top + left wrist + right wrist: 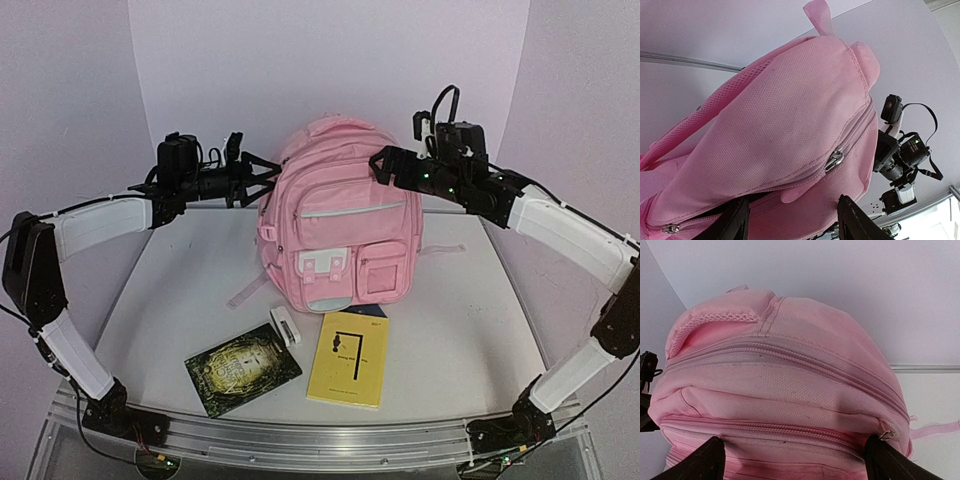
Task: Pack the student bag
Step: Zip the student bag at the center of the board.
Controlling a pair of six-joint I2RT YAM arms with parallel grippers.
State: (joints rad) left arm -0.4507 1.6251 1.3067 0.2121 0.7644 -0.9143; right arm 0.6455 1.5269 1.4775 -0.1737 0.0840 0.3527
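Note:
The student bag (340, 230), a large pink backpack, stands upright in the middle of the table with its front pockets facing me. My left gripper (265, 178) is at the bag's upper left side. In the left wrist view its fingers (735, 220) stand apart astride the side panel, and a pink zip tab (790, 192) and a metal zip pull (835, 161) lie between and above them. My right gripper (383, 165) is at the bag's upper right. Its fingers (695, 462) spread wide across the zipped top of the bag (790, 390), with a metal slider ring (886, 435) by the right finger.
On the table in front of the bag lie a yellow book (349, 358), a dark patterned book (243, 368) and a small white block (285, 325). A pink strap (245, 292) trails out at the bag's lower left. White walls close in behind and at both sides.

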